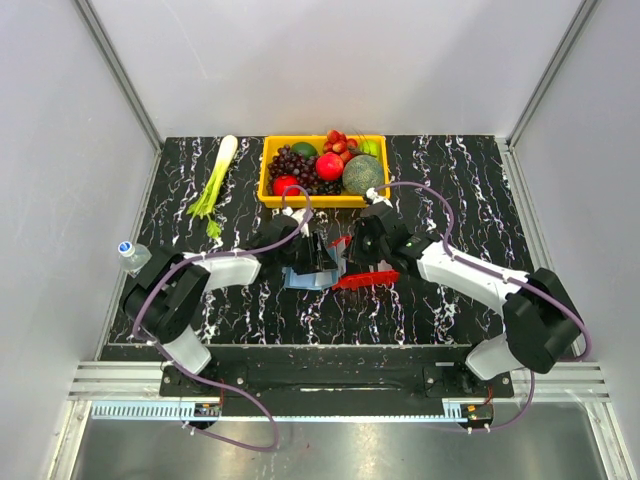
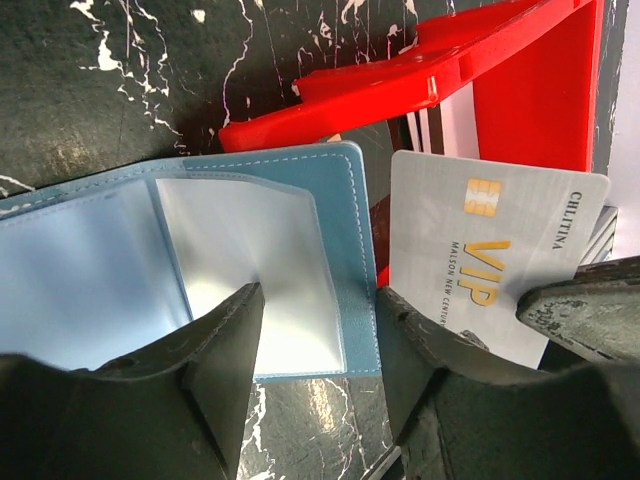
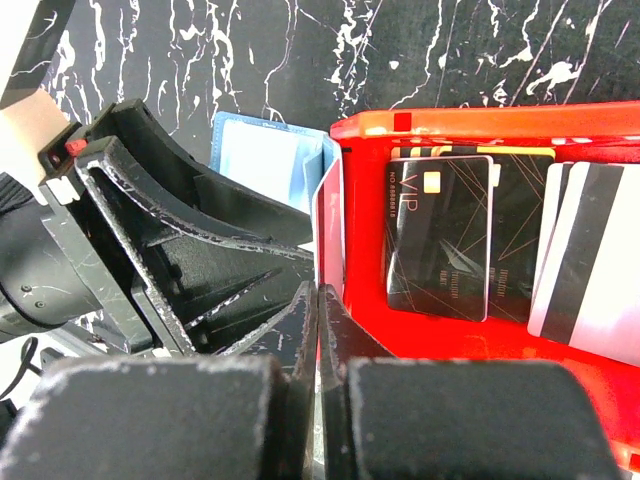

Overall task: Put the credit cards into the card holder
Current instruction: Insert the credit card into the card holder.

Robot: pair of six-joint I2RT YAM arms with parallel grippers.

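Left wrist view reveals right end effector (image 3: 318,298) pinching VIP card (image 2: 490,262); left end effector (image 2: 320,300) gapes.

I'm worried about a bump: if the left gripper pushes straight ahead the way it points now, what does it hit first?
Most likely the card holder: its open clear pocket lies between the spread fingers of the left gripper. The red tray comes behind it; depth is unclear.

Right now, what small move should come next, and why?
Probably the right pincer carries its grey VIP plastic card over the clear pocket of the open blue wallet-like card holder: the card hangs beside the holder, outside it.
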